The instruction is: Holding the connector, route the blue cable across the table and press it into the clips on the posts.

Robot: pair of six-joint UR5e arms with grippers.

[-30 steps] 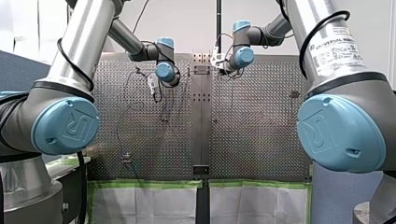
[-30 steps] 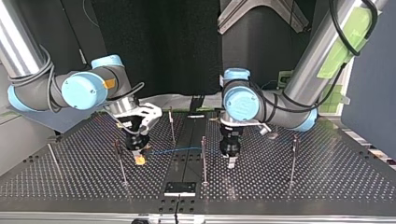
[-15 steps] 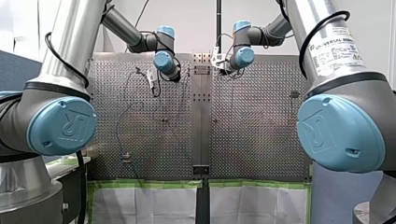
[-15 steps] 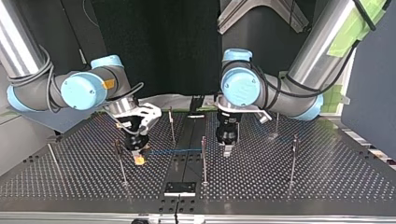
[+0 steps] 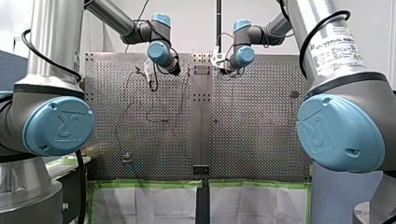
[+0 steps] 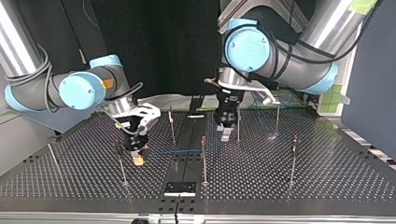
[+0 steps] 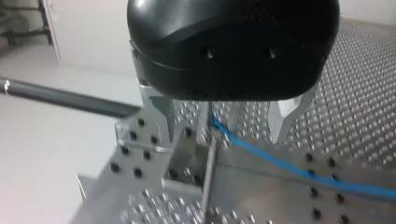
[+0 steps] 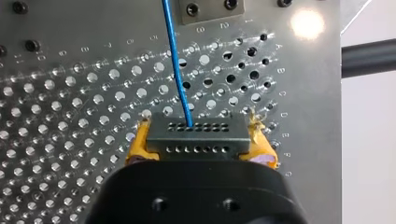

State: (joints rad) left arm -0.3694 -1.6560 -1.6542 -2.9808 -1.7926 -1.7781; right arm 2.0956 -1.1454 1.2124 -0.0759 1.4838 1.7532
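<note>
In the right wrist view my right gripper (image 8: 201, 154) is shut with its yellow pads on a dark grey connector (image 8: 196, 137). The blue cable (image 8: 177, 60) leaves the connector and runs out ahead over the perforated table. In the top view this gripper (image 6: 138, 158) hangs low at the left, and the cable (image 6: 173, 150) stretches from it to a thin post (image 6: 204, 158). My left gripper (image 6: 225, 135), black with metal fingers, hovers right of centre. Its wrist view shows it open (image 7: 222, 126), with a post (image 7: 210, 154) carrying the blue cable (image 7: 280, 163) ahead between the fingers.
Several thin upright posts stand on the table, among them one (image 6: 238, 123) next to my left gripper, one (image 6: 293, 158) at the top view's right and one (image 6: 120, 163) close to my right gripper. A black plate (image 6: 180, 188) lies at the near middle edge.
My left arm has lifted and drawn back towards the top view's far side, away from the centre post. My right gripper has stayed in place with the connector.
</note>
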